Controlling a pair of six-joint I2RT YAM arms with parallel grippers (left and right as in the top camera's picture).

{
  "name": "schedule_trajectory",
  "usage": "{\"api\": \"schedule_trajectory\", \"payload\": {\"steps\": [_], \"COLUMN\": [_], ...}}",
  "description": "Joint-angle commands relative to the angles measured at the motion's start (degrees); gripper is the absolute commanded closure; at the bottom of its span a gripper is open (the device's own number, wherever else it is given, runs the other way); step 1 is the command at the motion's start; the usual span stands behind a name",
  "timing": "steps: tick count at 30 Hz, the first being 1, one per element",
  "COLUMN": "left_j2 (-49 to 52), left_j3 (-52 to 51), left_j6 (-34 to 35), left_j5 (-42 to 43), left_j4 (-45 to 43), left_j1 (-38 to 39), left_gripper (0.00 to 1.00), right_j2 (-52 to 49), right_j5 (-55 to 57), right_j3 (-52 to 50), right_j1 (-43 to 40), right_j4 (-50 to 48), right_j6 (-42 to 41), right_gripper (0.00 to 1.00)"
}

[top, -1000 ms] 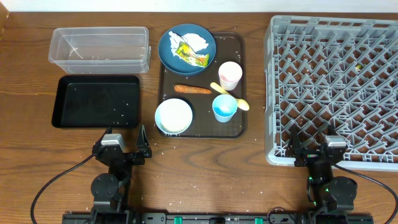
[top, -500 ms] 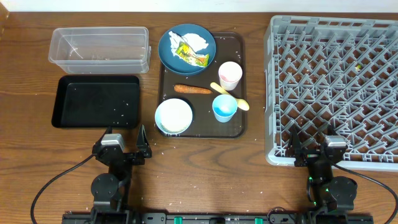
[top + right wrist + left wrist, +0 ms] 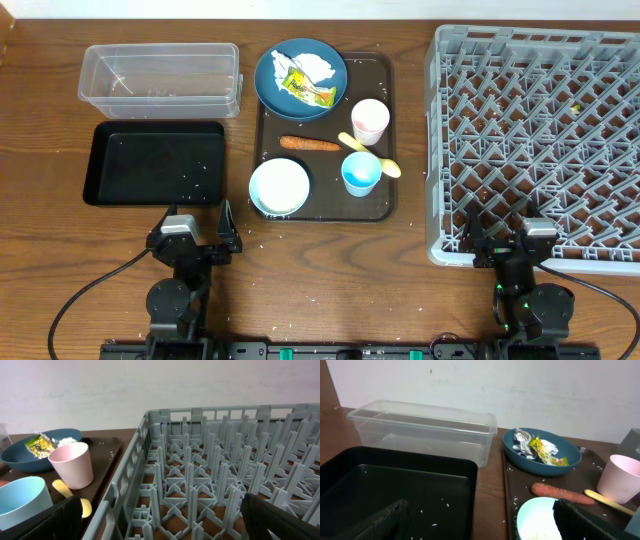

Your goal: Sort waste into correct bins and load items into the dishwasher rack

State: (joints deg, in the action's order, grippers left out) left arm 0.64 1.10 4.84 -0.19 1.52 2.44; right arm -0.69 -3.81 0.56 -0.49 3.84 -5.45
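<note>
On the brown serving tray, a dark blue dish holds crumpled tissue and a yellow-green wrapper. Below it lie a carrot, a pink cup, a light blue cup, a yellow spoon and a pale blue bowl. The clear tub and black tray sit to the left, rice grains speckling the tray. The grey rack fills the right. My left gripper stands open below the black tray. My right gripper stands open at the rack's near edge. Both are empty.
A white wall rises behind the table's far edge. Loose white grains dot the wood around the bowl and near my left gripper. Bare wood lies between the black tray and the serving tray, and along the front edge between the two arms.
</note>
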Motion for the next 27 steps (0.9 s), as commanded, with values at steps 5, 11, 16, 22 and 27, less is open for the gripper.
{"api": "schedule_trajectory", "payload": {"steps": [5,11,16,22,27], "left_j2": [-0.04,-0.04,-0.04,-0.04,-0.04], "left_j3": [-0.87,-0.87,-0.81,-0.68,-0.11], "left_j6": [-0.72,-0.46,0.33,0.33,0.31], "left_j5": [-2.12,-1.70,1.27,11.93,24.11], "left_j4": [2.05,-0.66,-3.82,-7.63,-14.47], "left_j1": [-0.22,-0.22,-0.22,-0.22,-0.22], "left_gripper": [0.07,0.06,0.06,0.07,0.07], "right_j2": [0.04,0.04,0.04,0.04,0.04], "right_j5": [0.61,0.61,0.50,-1.22,-2.71], "right_j3": [-0.24,-0.24,-0.24,-0.24,-0.24], "right_j1": [0.52,0.52,0.52,0.52,0.52], "right_j4": [0.11,0.11,0.11,-0.09,-1.99], "right_j6": [-0.04,-0.04,-0.13,-1.36,-1.33], "right_gripper": [0.01,0.01,0.01,0.01,0.01]}}
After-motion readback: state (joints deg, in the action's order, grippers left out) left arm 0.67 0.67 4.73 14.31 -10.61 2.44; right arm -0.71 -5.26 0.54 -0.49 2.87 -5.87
